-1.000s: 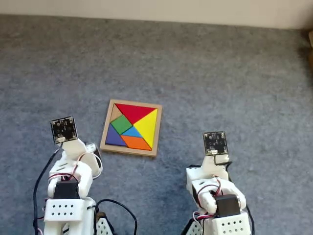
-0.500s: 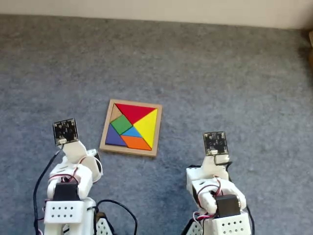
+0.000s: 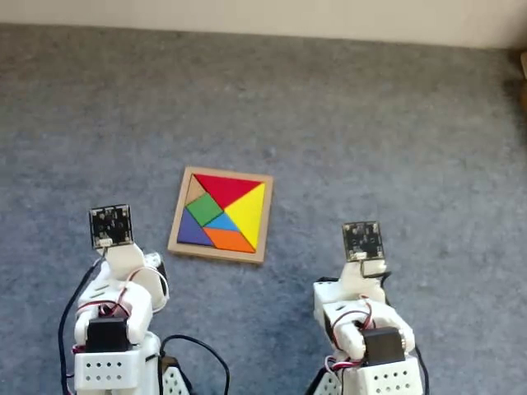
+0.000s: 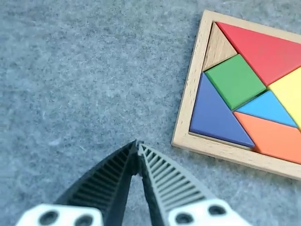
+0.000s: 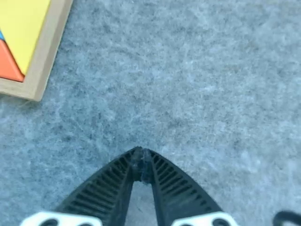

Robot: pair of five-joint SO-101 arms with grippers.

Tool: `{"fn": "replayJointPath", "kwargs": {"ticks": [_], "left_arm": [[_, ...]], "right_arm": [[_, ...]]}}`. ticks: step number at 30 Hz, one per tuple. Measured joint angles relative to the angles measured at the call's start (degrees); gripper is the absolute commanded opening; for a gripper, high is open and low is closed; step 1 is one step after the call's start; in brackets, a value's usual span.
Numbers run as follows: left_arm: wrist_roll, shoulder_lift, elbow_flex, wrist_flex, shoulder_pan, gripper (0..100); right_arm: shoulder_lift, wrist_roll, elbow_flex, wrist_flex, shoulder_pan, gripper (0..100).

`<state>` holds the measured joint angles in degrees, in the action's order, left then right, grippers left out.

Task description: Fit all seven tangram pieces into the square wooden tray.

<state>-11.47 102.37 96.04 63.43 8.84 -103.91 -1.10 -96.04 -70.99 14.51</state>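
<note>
The square wooden tray (image 3: 216,252) lies on the carpet between the arms, nearer the left one. In it sit a red triangle (image 3: 224,188), yellow triangle (image 3: 249,212), green square (image 3: 204,209), light blue triangle (image 3: 222,221), blue triangle (image 3: 191,232) and orange piece (image 3: 230,239). A wood-coloured triangle (image 4: 218,47) fills one corner. My left gripper (image 4: 138,146) is shut and holds nothing, over carpet just off the tray's rim (image 4: 188,103). My right gripper (image 5: 140,154) is shut, over carpet beside a tray corner (image 5: 47,52).
Grey carpet covers the whole surface. The left arm (image 3: 123,276) and right arm (image 3: 362,280) are folded back near the front edge. A pale wall strip runs along the far edge.
The left arm has drawn back a little toward its base, away from the tray. The right arm and the tray have not moved.
</note>
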Motion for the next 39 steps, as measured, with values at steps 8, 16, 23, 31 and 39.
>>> {"fn": "replayJointPath", "kwargs": {"ticks": [8, 16, 23, 31, 39], "left_arm": [[0.00, 0.00, 0.00, 0.00, 0.00, 0], [0.00, 0.00, 0.00, 0.00, 0.00, 0], [0.00, 0.00, 0.00, 0.00, 0.00, 0], [0.00, 0.00, 0.00, 0.00, 0.00, 0], [0.00, 0.00, 0.00, 0.00, 0.00, 0]], "right_arm": [[0.00, 0.00, 0.00, -0.18, -8.97, 1.2], [0.00, 0.00, 0.00, -0.26, -9.49, 1.2], [0.00, 0.00, 0.00, -0.26, -9.49, 1.2], [0.00, 0.00, 0.00, -0.26, -9.49, 1.2], [0.00, 0.00, 0.00, -0.26, -9.49, 1.2]]}}
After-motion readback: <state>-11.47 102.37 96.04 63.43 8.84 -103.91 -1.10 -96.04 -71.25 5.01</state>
